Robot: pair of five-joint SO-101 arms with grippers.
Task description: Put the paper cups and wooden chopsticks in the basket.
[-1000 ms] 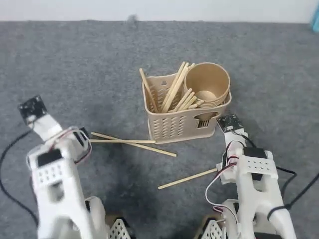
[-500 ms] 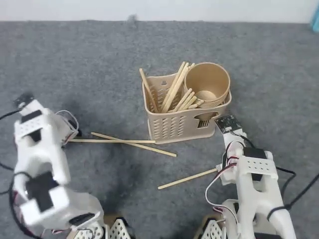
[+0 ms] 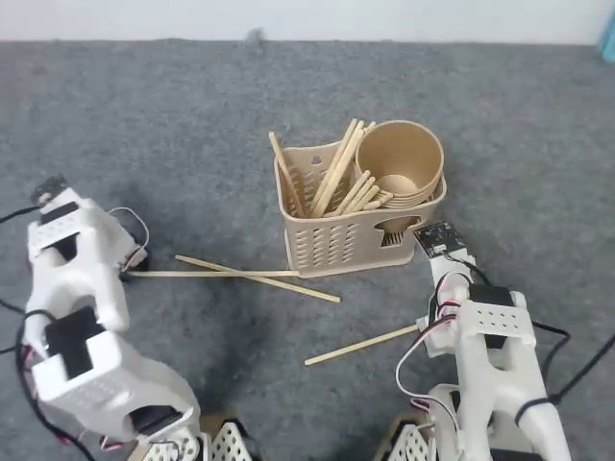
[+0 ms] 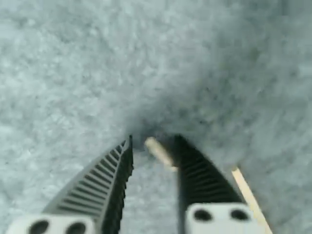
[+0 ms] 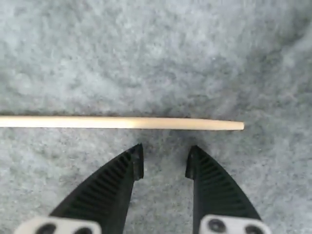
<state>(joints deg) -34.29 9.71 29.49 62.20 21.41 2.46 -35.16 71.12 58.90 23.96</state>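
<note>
A beige slotted basket [image 3: 332,245] stands mid-carpet with a paper cup [image 3: 399,158] and several wooden chopsticks [image 3: 336,173] in it. Two more chopsticks [image 3: 235,274] lie crossed on the carpet left of the basket. At their left end sits my left gripper [image 3: 130,261]. The left wrist view has that gripper [image 4: 152,142] open, with a chopstick tip [image 4: 158,150] between its fingers. A third chopstick [image 3: 360,344] lies in front of the basket. My right gripper [image 5: 165,155] hangs open just short of this chopstick [image 5: 122,122].
The grey carpet [image 3: 192,125] is bare behind the basket. The left arm's white body [image 3: 72,317] fills the near left, the right arm [image 3: 485,327] the near right. A pale wall edge [image 3: 307,19] runs along the far side.
The left arm has swung left and come down at the left end of the crossed chopsticks. The right arm has not moved.
</note>
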